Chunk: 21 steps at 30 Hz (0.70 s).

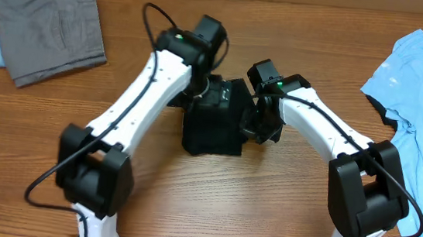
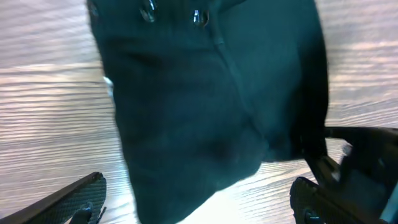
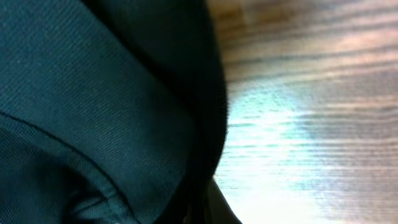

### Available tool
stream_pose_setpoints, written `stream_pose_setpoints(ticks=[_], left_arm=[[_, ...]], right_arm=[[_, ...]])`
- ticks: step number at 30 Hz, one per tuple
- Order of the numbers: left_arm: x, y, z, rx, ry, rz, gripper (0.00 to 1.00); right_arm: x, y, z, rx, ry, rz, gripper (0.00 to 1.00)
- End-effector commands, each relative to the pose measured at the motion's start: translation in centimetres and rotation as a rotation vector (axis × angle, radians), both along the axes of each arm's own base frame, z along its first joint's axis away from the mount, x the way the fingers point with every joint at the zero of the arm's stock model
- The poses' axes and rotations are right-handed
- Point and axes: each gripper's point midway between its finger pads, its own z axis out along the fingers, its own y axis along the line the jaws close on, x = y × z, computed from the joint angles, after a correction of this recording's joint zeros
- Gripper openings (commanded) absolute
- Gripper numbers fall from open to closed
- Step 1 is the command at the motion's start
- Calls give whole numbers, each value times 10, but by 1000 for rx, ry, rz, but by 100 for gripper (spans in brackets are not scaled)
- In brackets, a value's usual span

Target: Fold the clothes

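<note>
The black shirt (image 1: 212,126) lies as a compact folded bundle at the table's middle, between both arms. My left gripper (image 1: 204,94) hovers over its far edge. In the left wrist view its fingers (image 2: 81,194) stand wide apart on either side of the black shirt (image 2: 211,106), holding nothing. My right gripper (image 1: 261,126) is at the bundle's right edge. In the right wrist view the black shirt (image 3: 93,106) fills the left and runs down into the shut right gripper (image 3: 211,211). A grey garment (image 1: 45,25) and a light blue T-shirt (image 1: 422,115) also lie on the table.
The grey garment sits folded at the far left corner. The light blue T-shirt is spread along the right edge, to the right of the right arm's base (image 1: 363,195). Bare wooden table (image 1: 211,204) lies in front of the bundle, between the two arm bases.
</note>
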Motion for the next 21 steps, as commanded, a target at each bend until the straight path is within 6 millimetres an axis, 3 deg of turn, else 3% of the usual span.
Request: stream_pose_setpoints(ticks=[1,4,5,6,9,11,12,15,19,21], left_arm=[[-5,-8,-39,25,97,-31,93],[-4,-3,-49,37,123,-18,88],[-4,-1,-50,39,123,-16,88],[-2,1,-49,40,120,-18,88],[-5,3,-48,44,128,-28,88],[-10,5,-47,54,145,-42,87],[-13,5,-47,57,150,-53,86],[-22,8,-46,74,186,-65,84],[-22,8,-37,66,168,-64,82],[-24,9,-28,62,150,-70,76]], right_arm=[[-5,-3,-3,-21,21,-20,4],[-5,-3,-3,-22,22,-20,6],[-5,-3,-2,-22,22,-20,17],[-5,-3,-2,-22,22,-20,36],[-8,-5,-1,-28,34,-19,45],[-9,-5,0,-33,37,-15,45],[-8,-5,1,-32,33,-4,40],[-4,-4,1,-24,17,-7,4],[0,-3,1,-19,0,-7,4],[2,-3,0,-25,-7,-8,4]])
